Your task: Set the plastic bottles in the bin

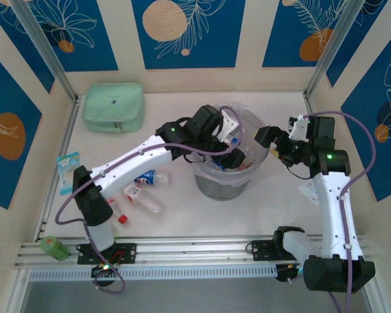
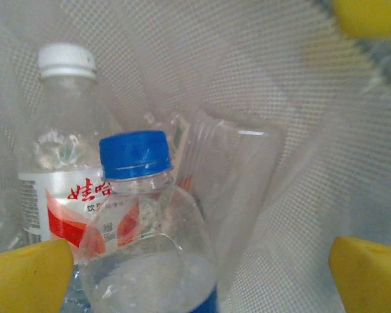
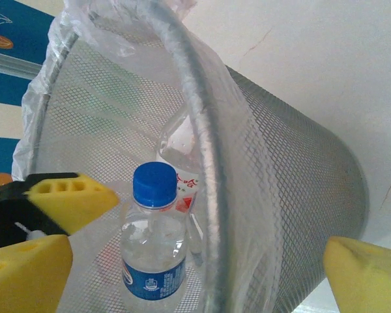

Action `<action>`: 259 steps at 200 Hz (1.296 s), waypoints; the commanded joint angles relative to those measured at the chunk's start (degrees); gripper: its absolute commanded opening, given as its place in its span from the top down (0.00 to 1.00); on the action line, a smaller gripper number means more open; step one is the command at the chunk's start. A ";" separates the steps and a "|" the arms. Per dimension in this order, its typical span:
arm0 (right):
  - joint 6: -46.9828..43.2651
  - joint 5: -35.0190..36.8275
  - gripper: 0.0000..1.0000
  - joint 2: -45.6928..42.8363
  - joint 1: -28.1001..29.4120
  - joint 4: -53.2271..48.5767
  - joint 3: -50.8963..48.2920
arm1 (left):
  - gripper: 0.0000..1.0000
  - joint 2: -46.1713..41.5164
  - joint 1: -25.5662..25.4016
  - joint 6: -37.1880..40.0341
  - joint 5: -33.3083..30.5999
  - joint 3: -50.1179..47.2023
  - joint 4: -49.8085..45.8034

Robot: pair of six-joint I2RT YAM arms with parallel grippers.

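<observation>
The bin [image 1: 216, 186] is a grey mesh bucket lined with a clear bag, at the table's middle. My left gripper [image 1: 231, 139] hangs open over its mouth. In the left wrist view its yellow fingertips [image 2: 27, 279] stand wide apart above a blue-capped bottle [image 2: 141, 222] and a white-capped, red-labelled bottle [image 2: 64, 150] inside the bin [image 2: 280, 78]. My right gripper [image 1: 274, 145] is open at the bin's right rim; that rim [image 3: 202, 130] runs between its fingers [image 3: 368, 277], with the blue-capped bottle [image 3: 153, 254] upright inside. Three more plastic bottles [image 1: 150, 177], [image 1: 143, 199], [image 1: 117, 213] lie left of the bin.
A mint-green pouch [image 1: 114, 106] sits at the back left. A light-blue packet [image 1: 68, 171] lies near the left wall and a stubby green cylinder [image 1: 54, 248] at the front left. A small white item [image 1: 309, 190] lies beside the right arm.
</observation>
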 commanded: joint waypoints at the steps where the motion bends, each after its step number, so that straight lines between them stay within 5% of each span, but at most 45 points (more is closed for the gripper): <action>1: -0.61 0.69 0.01 -2.51 0.62 1.84 -0.70 | 0.00 -3.53 -0.34 2.59 0.86 3.97 -1.99; 112: 0.32 1.28 0.01 -10.84 1.70 14.36 -9.21 | 0.00 -17.94 2.97 1.74 -10.75 -4.83 -6.00; 195: -1.93 4.23 0.01 -11.20 1.63 13.01 -10.45 | 0.00 -33.13 13.66 -10.61 -6.16 -26.42 1.00; 237: -2.13 5.45 0.01 -11.10 1.57 12.83 -10.84 | 0.00 -39.48 20.78 -17.22 -11.67 -36.10 -5.15; 259: -2.36 5.97 0.01 -10.94 1.52 12.89 -10.97 | 0.00 -40.17 21.23 -19.82 -20.00 -38.58 -13.73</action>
